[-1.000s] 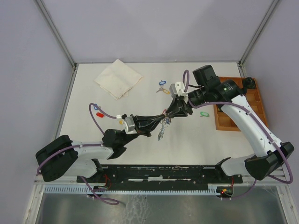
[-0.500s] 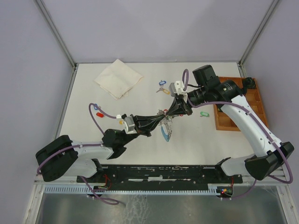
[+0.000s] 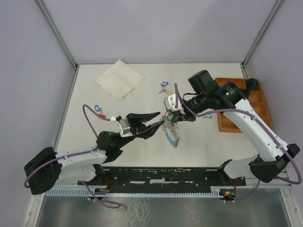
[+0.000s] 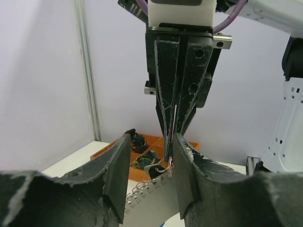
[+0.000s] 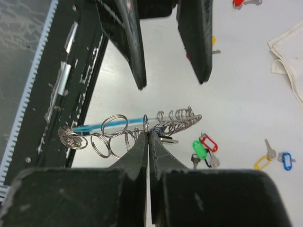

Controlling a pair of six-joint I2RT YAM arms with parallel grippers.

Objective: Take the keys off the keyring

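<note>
The keyring (image 3: 173,135) hangs over the middle of the table (image 3: 94,137), its long axis running from the pinched far end toward the near edge, with the light-blue band (image 3: 170,138) along its left side. In the right wrist view it lies crosswise to the fingers as a string of wire loops. Whether its low end touches the table cannot be told. The left gripper (image 3: 162,118) reaches in from the left, its jaws partly spread and holding nothing. They stop just short of the tip of the right gripper (image 3: 171,117), so little room is left around the ring. The right gripper is closed tight, pinching one wire loop of the keyring. Green- and red-tagged keys (image 5: 203,143) show just past its fingertips, and whether they hang on the ring is unclear. Farther back, two loose tagged keys (image 3: 164,88) lie on the table, a folded cloth (image 3: 120,79) lies far left, and a wooden tray (image 3: 227,124) sits at the right.
</note>
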